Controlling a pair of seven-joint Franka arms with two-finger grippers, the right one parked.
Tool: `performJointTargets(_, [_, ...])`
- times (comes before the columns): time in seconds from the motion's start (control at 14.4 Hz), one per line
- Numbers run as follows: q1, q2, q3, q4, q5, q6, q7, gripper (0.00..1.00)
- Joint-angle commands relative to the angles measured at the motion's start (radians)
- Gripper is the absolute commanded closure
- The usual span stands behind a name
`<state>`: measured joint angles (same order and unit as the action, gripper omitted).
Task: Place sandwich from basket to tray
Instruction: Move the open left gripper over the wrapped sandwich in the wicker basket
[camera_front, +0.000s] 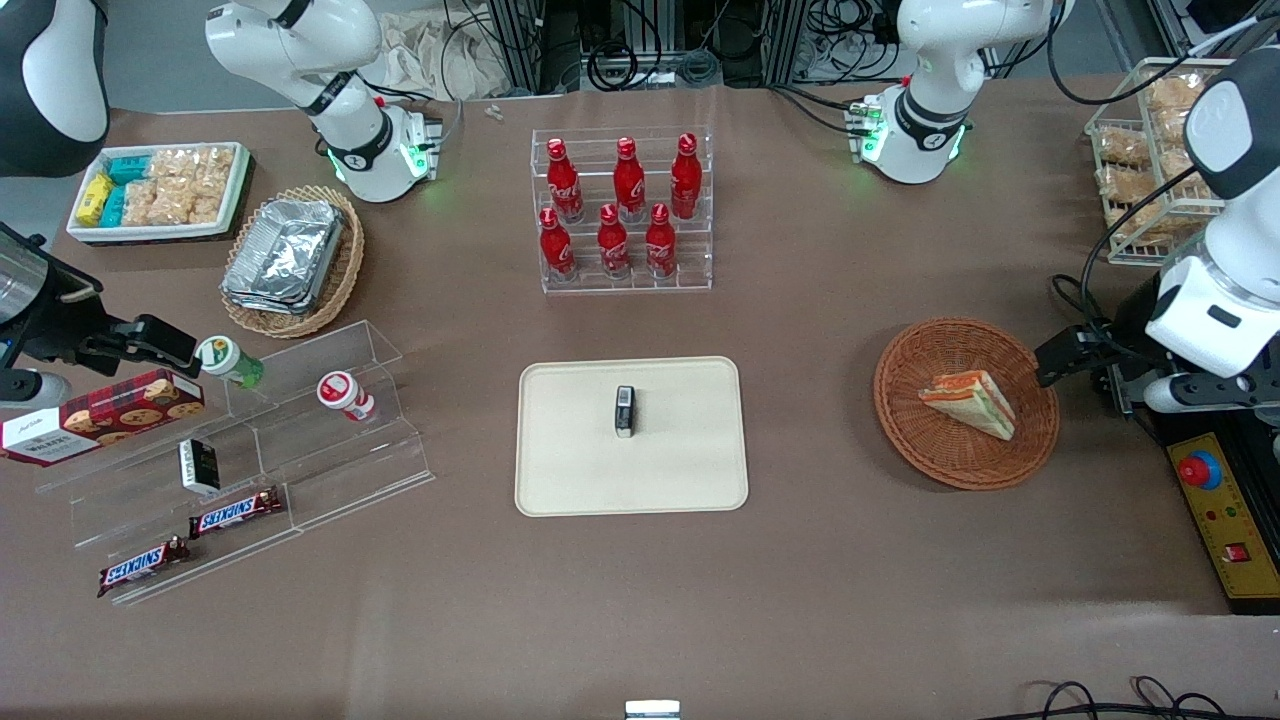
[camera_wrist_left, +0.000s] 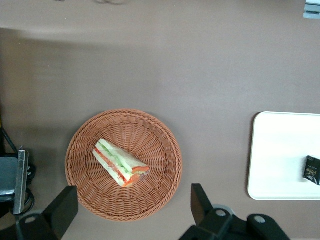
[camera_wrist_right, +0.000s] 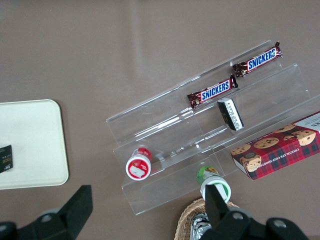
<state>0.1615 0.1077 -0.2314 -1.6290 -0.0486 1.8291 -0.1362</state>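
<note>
Now sandwich (camera_wrist_left: 120, 162) in basket (camera_wrist_left: 165, 145), below spread fingers (camera_wrist_left: 64, 207), untouched.

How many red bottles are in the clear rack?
6. All stand in the clear rack: three on the lower step nearer the front camera, three on the higher step. The gripper hangs above the basket.

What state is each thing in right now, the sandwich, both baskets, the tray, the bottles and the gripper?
Wrapped triangular sandwich: lying in the basket, ungrasped.
Round reddish-brown wicker basket: holding the sandwich.
Cream rectangular tray: holds one small dark packet.
Left arm's gripper: open, above the basket.
Red bottles: upright, capped.
Tan wicker basket: holding foil containers.
</note>
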Motion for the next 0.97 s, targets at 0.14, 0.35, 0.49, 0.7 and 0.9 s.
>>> performJointTargets(0.14, [0.004, 0.015, 0.003, 0.028, -0.004, -0.034, -0.003, 0.00])
performJointTargets(0.35, [0.004, 0.010, 0.004, -0.009, 0.000, -0.037, -0.016, 0.00])
performJointTargets(0.49, [0.004, -0.022, 0.004, -0.083, 0.000, -0.011, -0.162, 0.00])
performJointTargets(0.7, [-0.005, -0.095, -0.002, -0.240, 0.068, 0.091, -0.484, 0.00])
performJointTargets(0.9, [-0.005, -0.100, -0.020, -0.322, 0.082, 0.137, -0.802, 0.01])
